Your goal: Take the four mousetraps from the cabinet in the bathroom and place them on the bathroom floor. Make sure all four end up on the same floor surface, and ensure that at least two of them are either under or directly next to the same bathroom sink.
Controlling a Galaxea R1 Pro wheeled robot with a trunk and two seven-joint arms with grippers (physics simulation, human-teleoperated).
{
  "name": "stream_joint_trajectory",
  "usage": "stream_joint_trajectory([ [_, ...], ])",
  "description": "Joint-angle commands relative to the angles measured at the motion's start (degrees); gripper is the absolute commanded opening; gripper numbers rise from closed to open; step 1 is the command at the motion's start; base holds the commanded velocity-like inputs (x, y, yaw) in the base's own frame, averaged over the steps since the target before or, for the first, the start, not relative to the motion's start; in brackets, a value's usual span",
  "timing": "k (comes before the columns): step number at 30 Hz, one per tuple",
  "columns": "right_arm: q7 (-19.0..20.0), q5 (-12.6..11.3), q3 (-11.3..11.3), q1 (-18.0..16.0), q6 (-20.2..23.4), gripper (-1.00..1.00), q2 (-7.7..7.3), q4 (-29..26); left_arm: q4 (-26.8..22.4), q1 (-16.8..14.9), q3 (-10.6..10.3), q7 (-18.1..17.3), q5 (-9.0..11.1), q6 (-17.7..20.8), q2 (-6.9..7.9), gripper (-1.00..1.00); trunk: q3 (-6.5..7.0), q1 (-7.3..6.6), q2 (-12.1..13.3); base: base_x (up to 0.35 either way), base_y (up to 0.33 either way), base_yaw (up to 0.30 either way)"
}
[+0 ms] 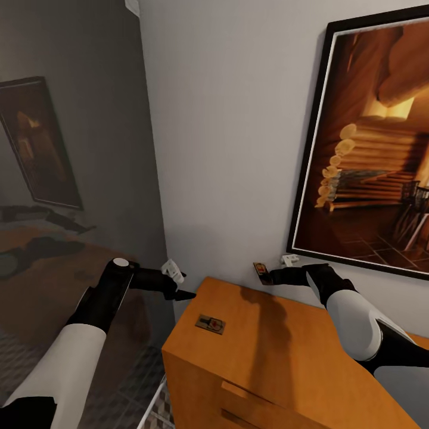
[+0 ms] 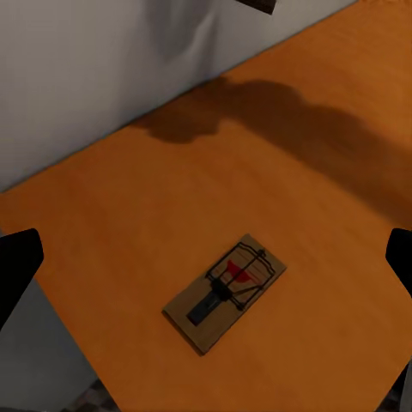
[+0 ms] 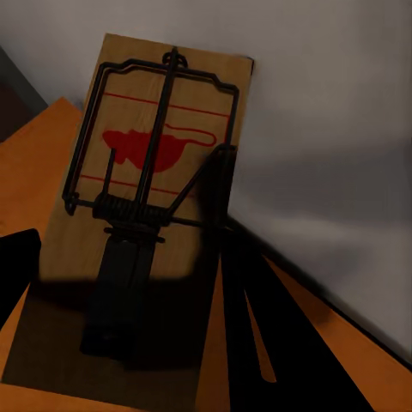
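Note:
One mousetrap (image 1: 210, 324) (image 2: 225, 290) lies flat on the orange-brown cabinet (image 1: 280, 363) near its left front corner. My left gripper (image 1: 180, 287) hovers open just off the cabinet's left edge, with its dark fingertips (image 2: 17, 266) wide apart on either side of this trap. A second mousetrap (image 1: 260, 272) (image 3: 146, 215) is in the air near the grey wall, above the back of the cabinet top. My right gripper (image 1: 272, 276) holds it between its fingers; one fingertip (image 3: 15, 275) shows beside the trap.
A large framed painting (image 1: 369, 149) hangs on the wall above the cabinet, close over my right arm. A dark glassy panel (image 1: 71, 179) reflecting the room stands to the left. Patterned floor tiles (image 1: 131, 381) show below the cabinet's left side. Drawer handles (image 1: 250, 396) face forward.

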Motion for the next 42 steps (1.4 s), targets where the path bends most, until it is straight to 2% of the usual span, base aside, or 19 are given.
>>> stream_joint_trajectory([
  [1, -4.4, -0.6, -0.6, 0.0, -0.2, -1.0, 0.0, -0.7, 0.0, 0.0, 0.0, 0.0, 0.0, 0.0, -0.01, 1.0, 0.01, 0.01, 0.0, 0.002, 0.0, 0.0],
  [15, -4.4, -0.5, -0.5, 0.0, 0.0, -1.0, 0.0, -0.6, 0.1, 0.0, -0.1, 0.0, 0.1, 0.0, -0.01, 1.0, 0.01, 0.01, 0.0, 0.0, 0.0, 0.0],
  [19, -3.1, 1.2, -0.4, 0.0, 0.3, -1.0, -0.05, -0.5, 0.1, 0.0, -0.1, 0.0, 0.1, 0.0, -0.01, 1.0, 0.01, 0.01, 0.0, 0.0, 0.0, 0.0],
  [21, -0.3, 3.8, -0.3, 0.0, 0.2, -1.0, -0.07, 0.0, 0.1, 0.0, -0.1, 0.0, 0.1, 0.0, -0.01, 1.0, 0.01, 0.01, 0.0, 0.0, 0.0, 0.0],
  [23, 6.3, 9.3, -0.3, 0.0, -0.1, -1.0, -0.08, 0.6, 0.1, 0.0, -0.1, 0.0, 0.1, 0.0, 0.03, 1.0, 0.01, 0.01, 0.0, 0.0, 0.0, 0.0],
  [24, 8.2, 10.9, -0.2, 0.0, -0.1, -1.0, -0.06, 0.7, 0.1, 0.0, -0.1, 0.0, 0.1, -0.1, 0.04, 1.0, 0.01, 0.01, 0.0, 0.0, 0.0, 0.0],
  [25, 11.9, 14.2, -0.1, 0.0, -0.1, -1.0, -0.04, 0.6, 0.1, 0.0, -0.1, 0.0, 0.1, -0.1, 0.05, 1.0, 0.01, 0.01, 0.0, 0.0, 0.0, 0.0],
  [26, 13.7, 15.9, 0.0, 0.0, -0.2, -1.0, -0.03, 0.6, 0.1, 0.0, -0.1, 0.0, 0.1, -0.1, 0.05, 1.0, 0.01, 0.01, 0.0, 0.0, 0.0, 0.0],
  [27, 17.1, 19.3, 0.4, 0.0, -0.2, -1.0, -0.02, 0.5, 0.1, 0.0, -0.1, 0.0, 0.1, -0.1, 0.04, 1.0, 0.01, 0.01, 0.0, 0.0, 0.0, 0.0],
  [28, 18.7, 21.0, 0.8, 0.0, -0.2, -1.0, -0.03, 0.4, 0.1, 0.0, -0.1, 0.0, 0.1, -0.1, 0.03, 1.0, 0.01, 0.01, 0.0, 0.0, 0.0, 0.0],
  [30, 24.5, 27.7, 3.0, 0.0, -0.2, -1.0, -0.28, -0.7, 0.1, 0.0, -0.1, 0.1, 0.1, -0.1, 0.0, 1.0, 0.01, 0.01, 0.0, 0.0, 0.0, 0.0],
  [31, 26.0, 29.3, 3.6, 0.0, -0.2, -1.0, -0.37, -1.1, 0.1, 0.0, -0.1, 0.1, 0.1, -0.1, 0.0, 1.0, 0.01, 0.01, 0.0, 0.0, 0.0, 0.0],
  [33, 33.3, 35.3, 5.2, 0.0, -0.3, -1.0, -0.91, -2.9, 0.2, 0.0, -0.1, 0.1, 0.1, -0.1, -0.01, 1.0, 0.01, 0.01, 0.0, 0.0, 0.0, 0.0],
  [34, 35.4, 36.5, 5.4, 0.0, -0.3, -1.0, -1.18, -3.5, 0.2, 0.0, -0.1, 0.1, 0.1, -0.1, -0.01, 1.0, 0.01, 0.01, 0.0, 0.0, 0.0, 0.0],
  [36, 43.3, 39.5, 5.8, 0.0, -0.7, -1.0, -2.6, -8.0, 0.2, 0.0, -0.3, 0.1, 0.2, -0.1, -0.17, 1.0, 0.01, 0.01, 0.0, 0.0, 0.0, 0.0],
  [39, 47.0, 41.0, 5.7, 0.0, -1.1, -1.0, -3.56, -16.4, 0.2, 0.0, -0.3, 0.1, 0.1, -0.1, -0.55, 1.0, 0.01, 0.01, 0.0, 0.0, 0.0, 0.0],
  [42, 48.2, 41.6, 5.7, 0.0, -1.3, -1.0, -3.88, -20.2, 0.2, 0.0, -0.3, 0.5, 0.2, -0.1, -0.74, 1.0, 0.01, 0.01, 0.0, 0.0, 0.0, 0.0],
])
